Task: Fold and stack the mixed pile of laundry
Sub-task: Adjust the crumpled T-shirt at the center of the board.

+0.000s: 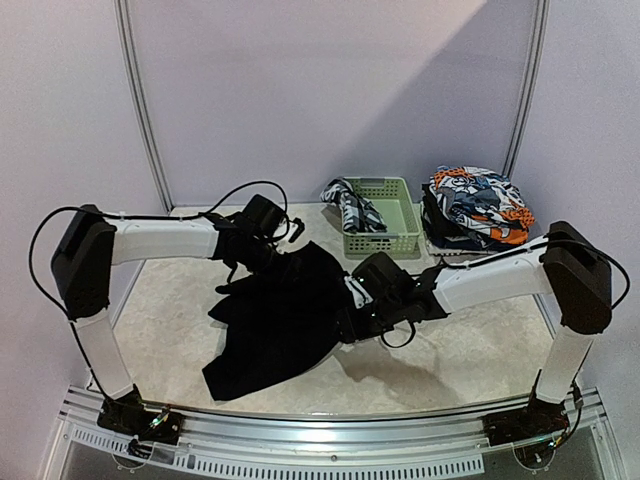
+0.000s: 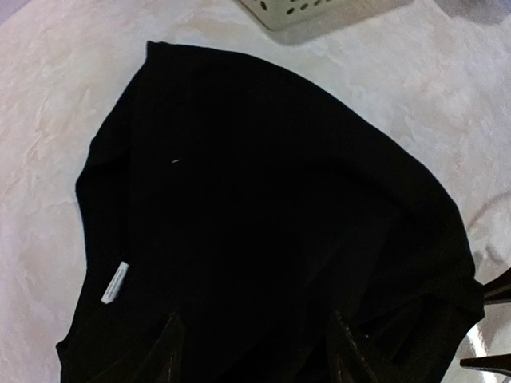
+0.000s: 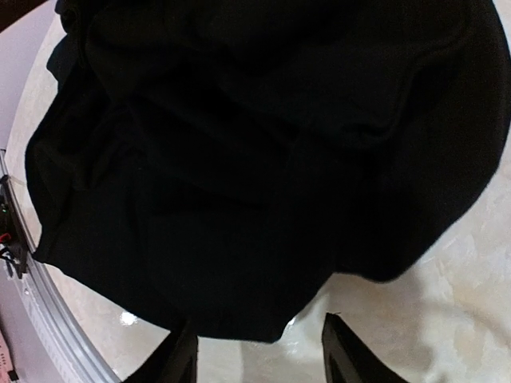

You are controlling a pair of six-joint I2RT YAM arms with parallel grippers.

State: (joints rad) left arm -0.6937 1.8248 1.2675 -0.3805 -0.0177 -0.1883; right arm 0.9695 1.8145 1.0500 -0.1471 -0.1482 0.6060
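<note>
Seemingly late in the job: black cloth (image 1: pixel 285 320) not yet folded, mid-table.
Lying crumpled between both arms; orange-blue-white printed pieces (image 1: pixel 478 205) stacked at the back right, black-and-white patterned garment (image 1: pixel 350 205) draped at the pale green basket (image 1: pixel 385 245), the latter apparently left to do. Left gripper (image 2: pixel 255 315) spread wide over the cloth, pinching nothing; right gripper (image 3: pixel 257 321) likewise spread at its hem, empty.

On the surface (image 1: pixel 470 350): one pale green basket (image 1: pixel 383 243), one black-and-white patterned garment (image 1: pixel 350 208) over the basket's left rim, one black cloth (image 1: pixel 285 320) in front of the basket, and one stack of orange-blue-white printed pieces (image 1: pixel 478 205) right of the basket, too closely layered to count singly.
</note>
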